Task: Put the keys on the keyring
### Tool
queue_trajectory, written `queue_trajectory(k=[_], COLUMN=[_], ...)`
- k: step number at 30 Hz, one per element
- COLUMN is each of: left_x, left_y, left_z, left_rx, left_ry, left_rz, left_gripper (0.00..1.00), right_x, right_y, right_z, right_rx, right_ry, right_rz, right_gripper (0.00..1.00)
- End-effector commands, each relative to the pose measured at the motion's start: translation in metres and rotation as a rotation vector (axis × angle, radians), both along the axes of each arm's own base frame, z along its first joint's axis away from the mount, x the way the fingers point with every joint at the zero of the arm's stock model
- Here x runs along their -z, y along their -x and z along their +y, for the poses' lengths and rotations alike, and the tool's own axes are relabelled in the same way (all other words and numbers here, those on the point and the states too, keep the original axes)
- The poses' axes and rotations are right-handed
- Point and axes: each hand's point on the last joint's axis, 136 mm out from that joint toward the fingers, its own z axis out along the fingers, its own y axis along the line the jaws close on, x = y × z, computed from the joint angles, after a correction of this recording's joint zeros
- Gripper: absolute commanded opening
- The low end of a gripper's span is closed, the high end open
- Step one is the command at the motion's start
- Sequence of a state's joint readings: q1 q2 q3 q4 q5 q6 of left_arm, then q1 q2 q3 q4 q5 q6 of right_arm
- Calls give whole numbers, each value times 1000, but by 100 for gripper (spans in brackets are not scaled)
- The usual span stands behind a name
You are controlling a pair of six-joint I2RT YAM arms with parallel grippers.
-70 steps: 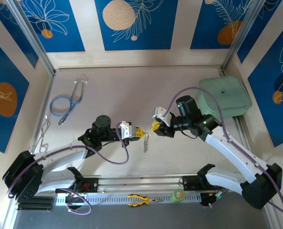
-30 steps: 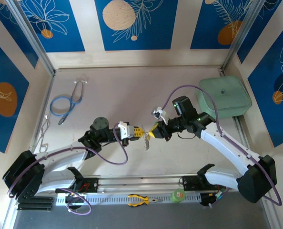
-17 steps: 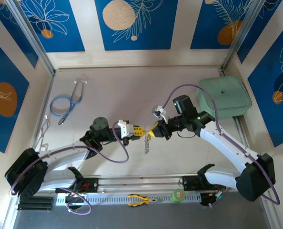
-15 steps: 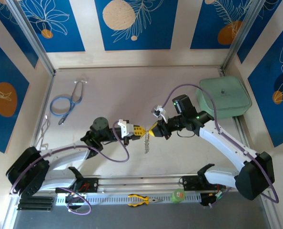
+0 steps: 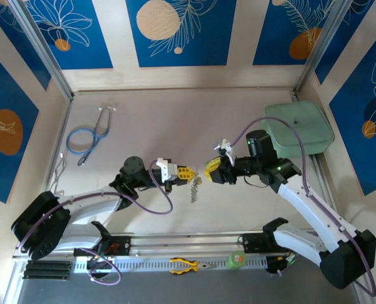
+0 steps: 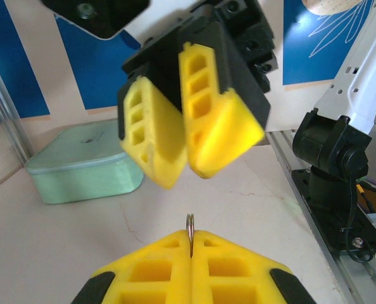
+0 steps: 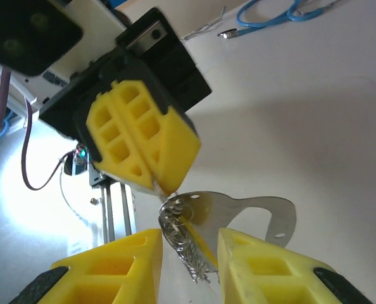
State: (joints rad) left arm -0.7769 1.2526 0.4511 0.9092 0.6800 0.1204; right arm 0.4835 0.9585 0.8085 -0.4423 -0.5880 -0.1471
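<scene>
Yellow pads of the left gripper (image 5: 188,174) are pressed together, pinching a thin silver ring of the keyring (image 5: 193,189). The chain of rings dangles mid-table (image 5: 175,120). A flat silver key (image 7: 229,201) hangs among the rings at the pinch. The right gripper (image 5: 207,171) is just beside, fingers apart, gripping nothing.

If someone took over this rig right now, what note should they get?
The left gripper: jaws shut on a ring of the keyring, whose rest hangs below.
The right gripper: jaws open, empty, close in front of the left one.
A silver key hangs at that ring cluster; whether it is fully threaded cannot be told.
To do: confirm that key, then add the other.
</scene>
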Motion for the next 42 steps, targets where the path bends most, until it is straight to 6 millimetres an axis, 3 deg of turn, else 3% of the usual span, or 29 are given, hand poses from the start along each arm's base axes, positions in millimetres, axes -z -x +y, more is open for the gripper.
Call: queue_trajectory(k=[1, 4, 14, 24, 31, 37, 42], left_x=[-7, -9, -6, -4, -1, 1, 3], left_y=[7, 7, 11, 14, 15, 16, 15], left_z=[-2, -2, -3, -4, -4, -3, -2], left_rx=[31, 39, 66, 90, 95, 90, 84], left_ry=[30, 43, 31, 23, 11, -5, -15], left_rz=[-19, -9, 9, 15, 18, 12, 10], left_gripper=[0, 0, 0, 0, 0, 0, 0], right_x=[26, 39, 12, 10, 4, 6, 2], right_y=[17, 24, 10, 9, 12, 13, 15], right_z=[5, 12, 11, 24, 30, 26, 27], right_rx=[-81, -115, -52, -106, -141, -140, -158], right_ry=[86, 127, 32, 28, 1, 26, 20], right_rz=[-119, -199, -332, -388, -381, -379, -375], right_gripper=[30, 30, 24, 23, 9, 11, 1])
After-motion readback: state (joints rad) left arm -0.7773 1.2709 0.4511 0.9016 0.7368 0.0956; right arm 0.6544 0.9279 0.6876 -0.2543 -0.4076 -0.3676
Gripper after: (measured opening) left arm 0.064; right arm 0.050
